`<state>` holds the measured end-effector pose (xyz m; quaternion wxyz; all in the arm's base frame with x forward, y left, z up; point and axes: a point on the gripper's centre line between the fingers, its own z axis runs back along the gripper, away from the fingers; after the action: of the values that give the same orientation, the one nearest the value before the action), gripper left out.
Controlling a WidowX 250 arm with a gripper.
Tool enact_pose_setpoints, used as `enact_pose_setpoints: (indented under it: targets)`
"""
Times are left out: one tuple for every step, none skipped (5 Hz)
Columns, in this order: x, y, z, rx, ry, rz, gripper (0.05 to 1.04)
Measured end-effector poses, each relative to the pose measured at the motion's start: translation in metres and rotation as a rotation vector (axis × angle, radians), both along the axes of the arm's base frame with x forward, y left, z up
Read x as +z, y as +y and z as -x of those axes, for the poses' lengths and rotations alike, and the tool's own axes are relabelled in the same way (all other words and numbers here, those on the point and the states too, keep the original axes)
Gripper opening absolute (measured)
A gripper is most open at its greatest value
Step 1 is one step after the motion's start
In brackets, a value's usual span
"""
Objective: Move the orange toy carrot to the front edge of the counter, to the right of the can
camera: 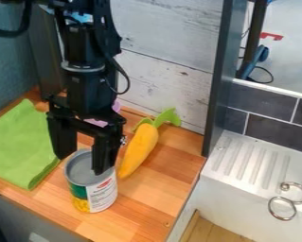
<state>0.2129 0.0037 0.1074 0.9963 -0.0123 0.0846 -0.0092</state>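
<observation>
The work looks barely begun: the tool [82,164] hangs open at the top of the can [101,194], which stands upright on the worktop [146,208] near the yellow toy [139,150], ungripped and unlifted.

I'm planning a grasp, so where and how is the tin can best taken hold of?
Probably by the side wall just below the rim, coming straight down from above with one finger on each side, if they span it. The can stands upright with straight, round walls, and the open gripper hangs at its top.
</observation>
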Motion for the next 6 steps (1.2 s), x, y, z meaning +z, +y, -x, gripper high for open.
enact_pose_setpoints:
  targets:
    - [-0.004,0.0,0.002,0.001,0.022,0.0,1.002]
    - [-0.001,0.002,-0.029,0.015,-0.03,-0.016,1.002]
    - [0.006,0.005,-0.064,0.014,-0.093,-0.021,1.002]
    - [-0.004,0.009,-0.094,0.006,-0.116,-0.019,1.002]
    - [-0.035,0.015,-0.109,0.046,-0.098,-0.054,1.002]
    - [-0.058,0.016,-0.116,0.068,-0.094,-0.083,1.002]
